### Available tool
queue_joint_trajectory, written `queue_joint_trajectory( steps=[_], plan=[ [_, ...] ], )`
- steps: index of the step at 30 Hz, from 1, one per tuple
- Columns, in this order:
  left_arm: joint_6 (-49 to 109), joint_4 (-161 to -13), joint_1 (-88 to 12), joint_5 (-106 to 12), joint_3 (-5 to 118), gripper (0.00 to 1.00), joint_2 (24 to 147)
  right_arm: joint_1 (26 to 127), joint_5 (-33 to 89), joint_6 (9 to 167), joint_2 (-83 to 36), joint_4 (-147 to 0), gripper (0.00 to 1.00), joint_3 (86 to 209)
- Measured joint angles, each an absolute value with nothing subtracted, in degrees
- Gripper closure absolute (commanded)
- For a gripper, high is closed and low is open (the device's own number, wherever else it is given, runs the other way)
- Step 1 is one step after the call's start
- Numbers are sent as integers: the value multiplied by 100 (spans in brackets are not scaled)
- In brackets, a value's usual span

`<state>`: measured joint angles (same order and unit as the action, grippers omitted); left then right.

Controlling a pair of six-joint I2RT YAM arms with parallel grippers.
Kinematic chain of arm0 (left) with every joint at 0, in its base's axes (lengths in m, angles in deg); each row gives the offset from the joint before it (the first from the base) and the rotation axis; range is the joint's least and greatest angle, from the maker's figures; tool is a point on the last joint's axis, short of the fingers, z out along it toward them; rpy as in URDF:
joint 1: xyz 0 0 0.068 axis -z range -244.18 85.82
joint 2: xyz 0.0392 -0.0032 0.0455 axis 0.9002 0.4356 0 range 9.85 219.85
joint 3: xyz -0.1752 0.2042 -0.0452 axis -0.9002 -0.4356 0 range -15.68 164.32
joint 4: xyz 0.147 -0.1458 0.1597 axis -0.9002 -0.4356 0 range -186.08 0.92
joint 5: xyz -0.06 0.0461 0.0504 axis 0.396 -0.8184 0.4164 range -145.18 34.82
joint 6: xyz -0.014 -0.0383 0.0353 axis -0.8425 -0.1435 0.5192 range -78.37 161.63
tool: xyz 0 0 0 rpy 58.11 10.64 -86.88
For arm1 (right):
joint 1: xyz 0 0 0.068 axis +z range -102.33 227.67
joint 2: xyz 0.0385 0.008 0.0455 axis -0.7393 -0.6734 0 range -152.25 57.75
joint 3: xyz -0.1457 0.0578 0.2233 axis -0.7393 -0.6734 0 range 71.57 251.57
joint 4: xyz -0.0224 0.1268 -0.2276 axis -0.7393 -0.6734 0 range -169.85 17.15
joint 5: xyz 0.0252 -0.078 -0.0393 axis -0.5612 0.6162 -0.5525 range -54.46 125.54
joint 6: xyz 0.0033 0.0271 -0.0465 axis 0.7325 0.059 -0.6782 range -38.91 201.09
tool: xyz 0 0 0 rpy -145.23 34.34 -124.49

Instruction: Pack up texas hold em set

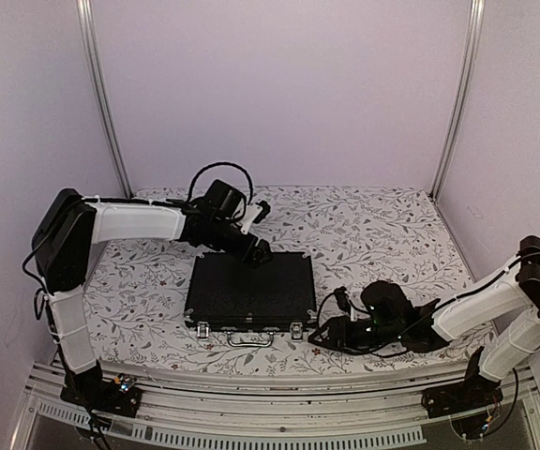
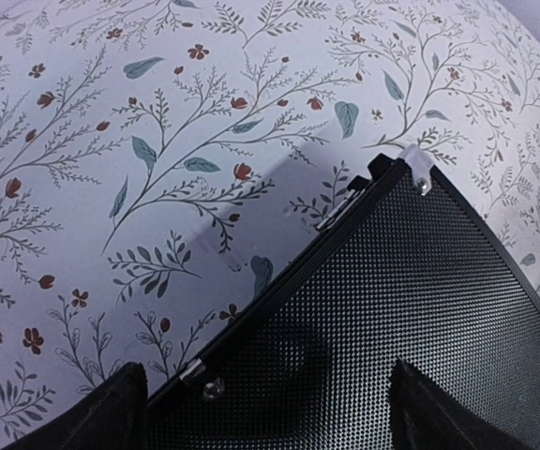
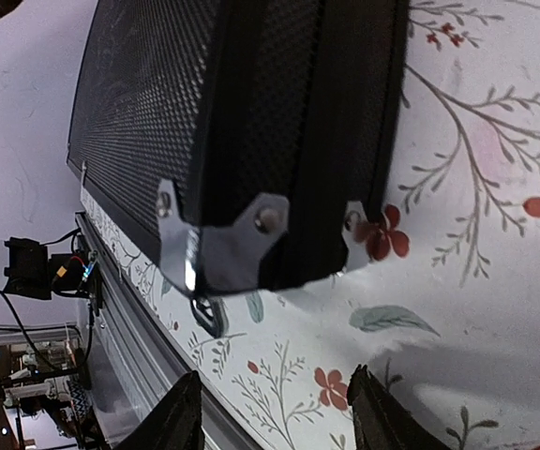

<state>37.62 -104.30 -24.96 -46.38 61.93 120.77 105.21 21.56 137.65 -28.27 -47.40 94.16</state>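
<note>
The texas hold em set shows as a flat black briefcase (image 1: 251, 286) lying closed on the floral tablecloth, its metal handle (image 1: 249, 339) facing the near edge. My left gripper (image 1: 257, 249) hovers open over the case's back edge; in the left wrist view its fingertips (image 2: 120, 394) straddle the textured lid (image 2: 392, 309) with nothing between them. Low on the cloth by the case's front right corner (image 3: 242, 244), my right gripper (image 1: 321, 332) points at it. Its jaws stand apart and empty (image 3: 275, 408). What the case holds is hidden.
The floral tablecloth (image 1: 382, 234) covers the table. A metal rail (image 1: 279, 398) runs along the near edge, close beside the right gripper, seen as a grey rail (image 3: 125, 309). Upright frame posts (image 1: 101, 94) stand at the back corners.
</note>
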Motion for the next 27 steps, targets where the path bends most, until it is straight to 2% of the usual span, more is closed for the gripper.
queue_joint_trajectory(
  steps=[6,13,20,27],
  plan=[
    [3758,-10430,-2496,-4629,6199,11,12188,10554,2128,13830,-3422,-4419,52,9918],
    [3681,-10494,-2496,-4708,6407,11,12477,10650,2053,13905,-3885,-4281,60,10095],
    [3474,-10649,-2496,-4714,6650,11,12656,10853,2134,14071,-4012,-4141,71,10109],
    [3393,-10660,-2496,-4725,6660,11,12658,10893,2340,14327,-4128,-4004,75,10106]
  ],
)
